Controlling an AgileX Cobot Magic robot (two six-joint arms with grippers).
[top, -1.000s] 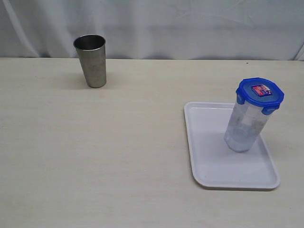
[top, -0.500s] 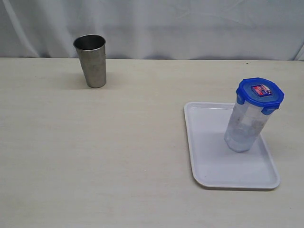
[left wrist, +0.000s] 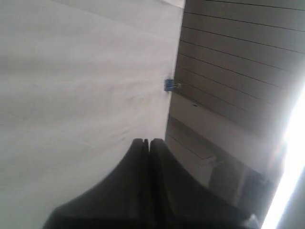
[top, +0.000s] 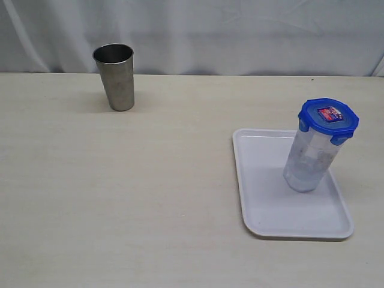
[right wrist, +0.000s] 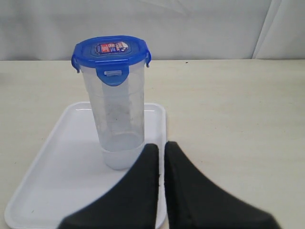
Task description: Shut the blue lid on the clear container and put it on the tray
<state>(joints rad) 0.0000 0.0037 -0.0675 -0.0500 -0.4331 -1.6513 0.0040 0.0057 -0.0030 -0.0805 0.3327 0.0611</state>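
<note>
The tall cloudy-clear plastic container stands upright on the flat white rectangular tray, toward its 3 o'clock rim in the exterior view. The round bright-blue snap-flap lid sits on top. The container looks light, stiff and slick, so it is best pinched across the mid-wall, below the flaps. The left hand and right hand are both pressed together and empty.

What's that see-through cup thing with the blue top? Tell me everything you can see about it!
The clear container is a tall, slightly tapered tumbler of cloudy see-through plastic, narrower at the bottom. It looks empty. The blue lid is closed on top with its flaps folded down, and carries a small red-and-blue sticker. The container stands upright on its base on the white tray. Only the lid and the tray touch it; nothing holds it.
</note>
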